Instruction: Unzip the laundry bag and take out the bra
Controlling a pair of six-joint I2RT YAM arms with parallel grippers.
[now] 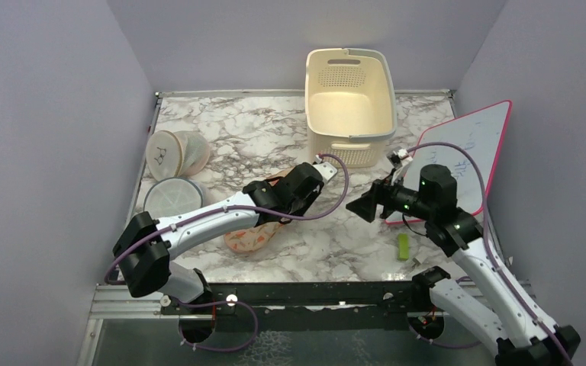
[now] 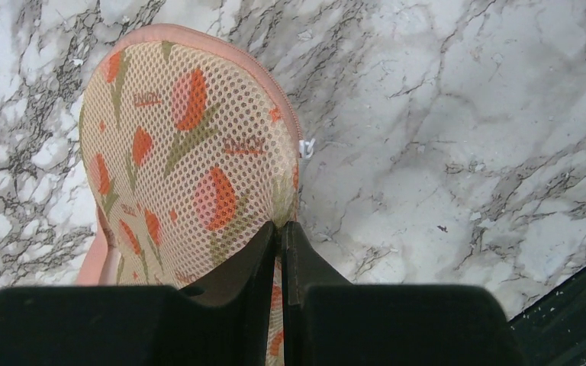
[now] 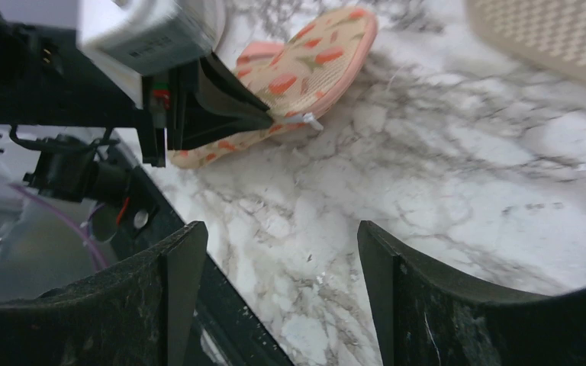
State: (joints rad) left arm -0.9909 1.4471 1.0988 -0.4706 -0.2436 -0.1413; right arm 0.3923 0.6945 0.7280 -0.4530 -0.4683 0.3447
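Peach mesh laundry bag pinched at its edge by left gripper; right gripper jaws apart, off the bag

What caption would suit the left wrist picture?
Left tool pinches the edge of the peach laundry bag on a marble table.

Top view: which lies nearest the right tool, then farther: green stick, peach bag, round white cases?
1. The green stick, right of the right tool, toward the front edge.
2. The peach bag, to its left, mid-table.
3. The white cases, far left.
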